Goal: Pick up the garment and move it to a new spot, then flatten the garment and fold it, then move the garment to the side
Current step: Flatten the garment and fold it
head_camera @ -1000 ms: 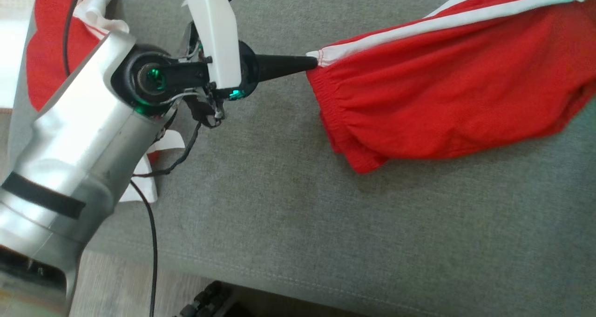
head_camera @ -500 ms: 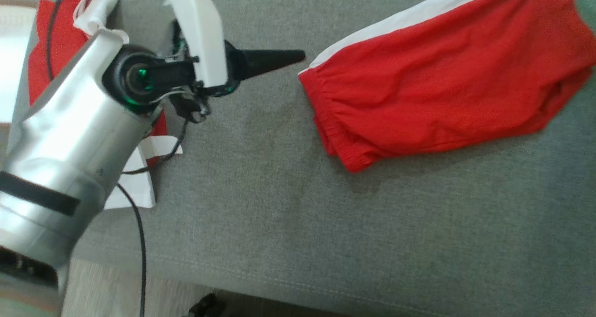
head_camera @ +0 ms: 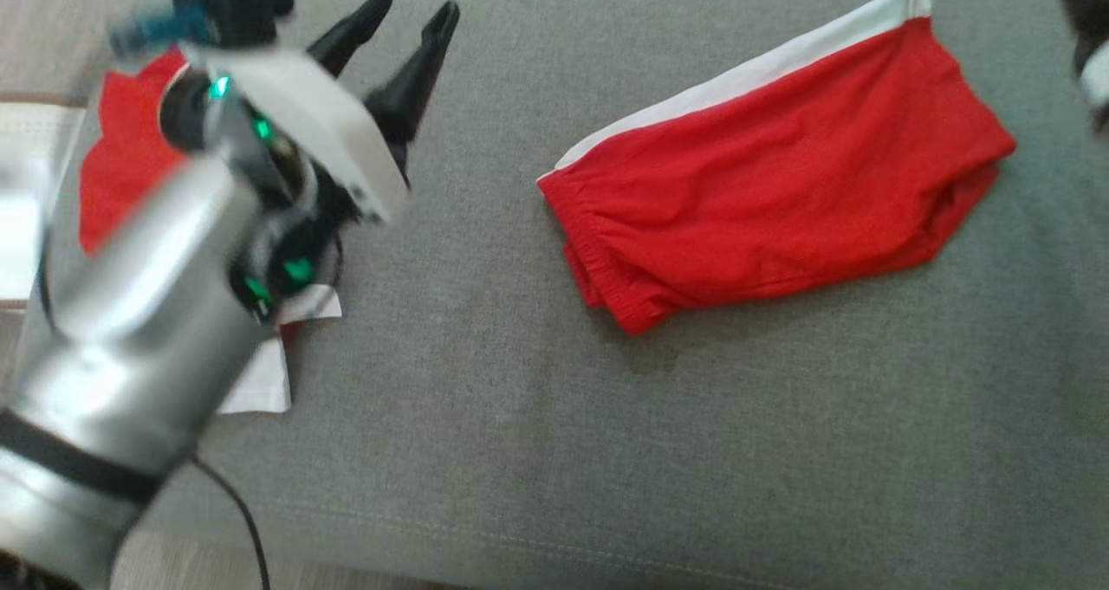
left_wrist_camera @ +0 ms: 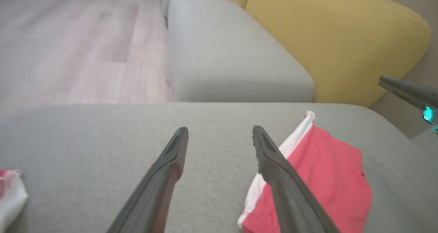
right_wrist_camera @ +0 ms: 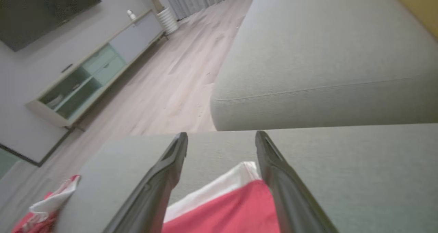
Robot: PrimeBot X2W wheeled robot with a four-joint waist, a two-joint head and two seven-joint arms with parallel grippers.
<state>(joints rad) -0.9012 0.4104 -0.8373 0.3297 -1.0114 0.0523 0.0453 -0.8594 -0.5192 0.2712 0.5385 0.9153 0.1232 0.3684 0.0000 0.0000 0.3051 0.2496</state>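
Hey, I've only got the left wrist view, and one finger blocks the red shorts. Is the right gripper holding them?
Observer: No. The right wrist view shows the right gripper with fingers spread apart, the shorts' white-striped corner lying loose between them.
Operator: Do they lie flat?
Observer: In the head view they lie whole on the grey cushion, apparently folded in half, waistband toward the left gripper.
Operator: Anything under my arm?
Observer: A second red-and-white garment, partly beneath the left forearm.
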